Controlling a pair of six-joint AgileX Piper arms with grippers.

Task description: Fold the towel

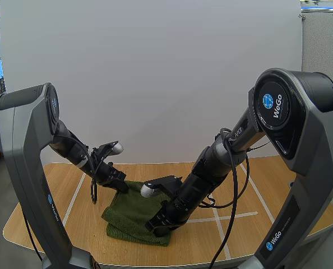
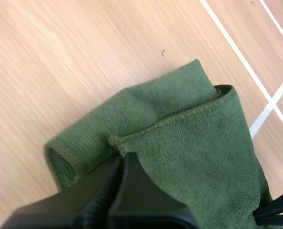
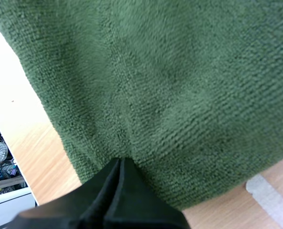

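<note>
Towel [image 1: 130,216]: green and soft, on the tabletop [image 1: 267,185] near the front edge, a bit left of the middle; partly doubled over, one layer on top of another, lumpy and not neat.
Left gripper [image 2: 120,156]: at the back left corner of the towel; fingers closed together, pinching the hem of the top layer.
Right gripper [image 3: 120,163]: down low at the front right part of the towel; fingers closed tight with the tips against the cloth, not pinching it.
White lines [image 1: 220,230]: tape on the tabletop, just to the right of the towel.
Step now: likely the middle of a fold, with one bit of the towel held and the top layer partway across the bottom one.
How far: only a guess, but one fold begun and the edges not lined up yet.
Next move: carry the held bit across; lay hem on hem; then open the fingers and lift away.
Watch out: pulling too hard could drag the whole towel along the tabletop; letting go too soon could let the top layer flop open.
</note>
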